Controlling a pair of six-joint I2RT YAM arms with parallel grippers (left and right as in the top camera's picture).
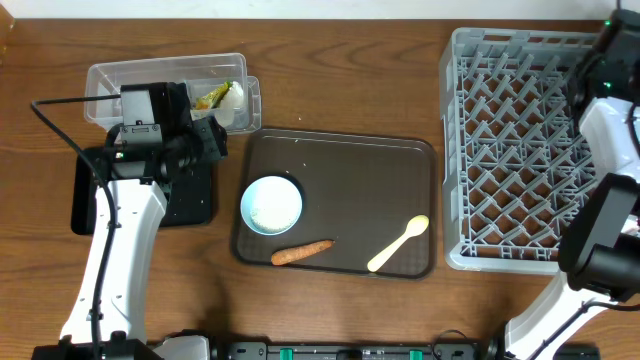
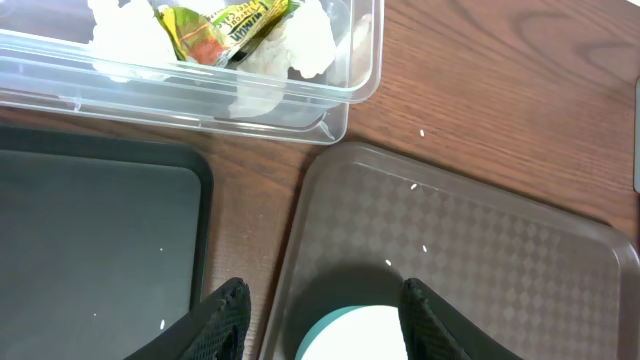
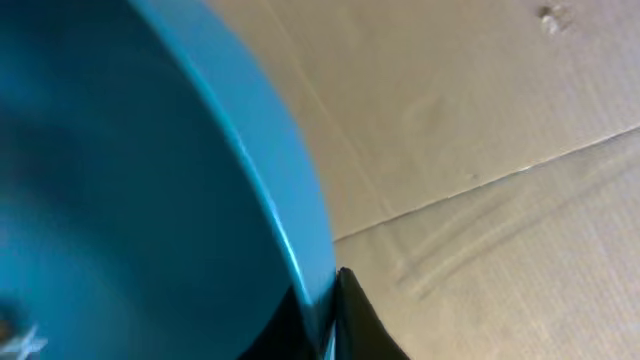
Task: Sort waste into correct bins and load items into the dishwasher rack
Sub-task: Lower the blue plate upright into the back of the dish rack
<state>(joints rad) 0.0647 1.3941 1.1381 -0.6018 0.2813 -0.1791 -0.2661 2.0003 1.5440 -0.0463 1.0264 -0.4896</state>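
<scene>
My left gripper (image 2: 322, 290) stands open above the seam between the black tray (image 2: 90, 240) and the brown serving tray (image 2: 480, 250), holding nothing. A light-blue bowl (image 2: 350, 335) with a white inside lies just below its fingers. The clear tub (image 2: 200, 100) holds crumpled white tissue (image 2: 125, 35) and a yellow-green wrapper (image 2: 220, 25). In the overhead view the bowl (image 1: 272, 204), an orange carrot (image 1: 302, 252) and a cream spoon (image 1: 398, 245) lie on the serving tray. My right gripper (image 3: 325, 290) pinches the rim of a blue plate (image 3: 130, 180) that fills its view. The grey rack (image 1: 452, 150) looks empty.
Loose rice grains (image 2: 414, 184) dot the serving tray, and one lies on the wood beside it. My right arm (image 1: 605, 90) reaches over the rack's far right corner. Pale cardboard (image 3: 480, 120) shows behind the plate in the right wrist view.
</scene>
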